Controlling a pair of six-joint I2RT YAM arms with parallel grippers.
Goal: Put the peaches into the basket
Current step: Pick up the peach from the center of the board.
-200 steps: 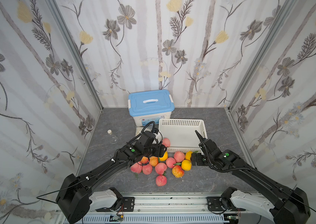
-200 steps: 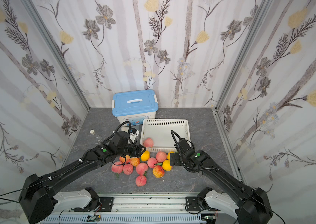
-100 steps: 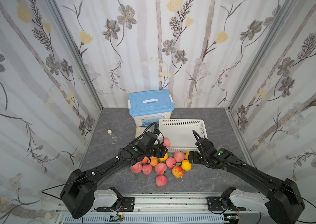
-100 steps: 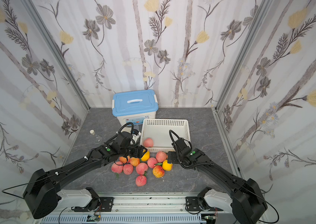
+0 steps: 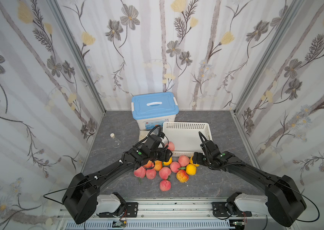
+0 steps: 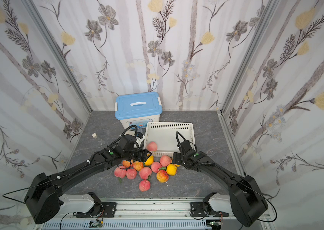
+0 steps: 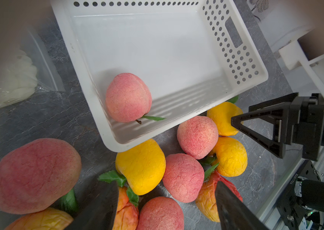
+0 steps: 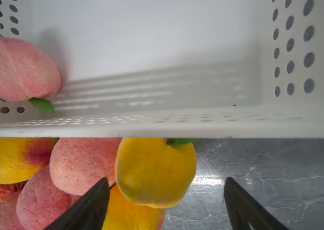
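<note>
Only 1 peach lies in the basket

You have the basket [image 5: 186, 124] standing on the grey table [image 5: 117, 123], just in front of the storage box [image 5: 154, 105] with the blue lid. 1 pink peach [image 5: 170, 146] sits inside it, tucked into the near corner on the left arm's side, its green leaf flat on the solid floor. Both top views and both wrist views show it there. The other peaches [image 5: 165, 171] lie in a heap on the table, pressed up against the basket's near wall. 1 pink one [image 5: 165, 185] lies a little apart from them, on the side nearer the robot's base.

Your left gripper [image 5: 166, 157] hangs over the end of the heap next to that corner of the basket. In the left wrist view its fingers [image 7: 101, 207] stand well apart, with pink and orange fruit lying beyond them and nothing pinched. Your right gripper [image 5: 196, 158] sits low at the other end of the heap, close to the basket's near wall. In the right wrist view its jaws are apart too. A yellow peach [image 8: 155, 173] lies just ahead of the gap, right under the basket's rim, and is not gripped.

A small glass flask [image 5: 115, 140] sits well off toward the left wall, and a whitish bag [image 7: 18, 79] lies beside the basket's left wall.
</note>
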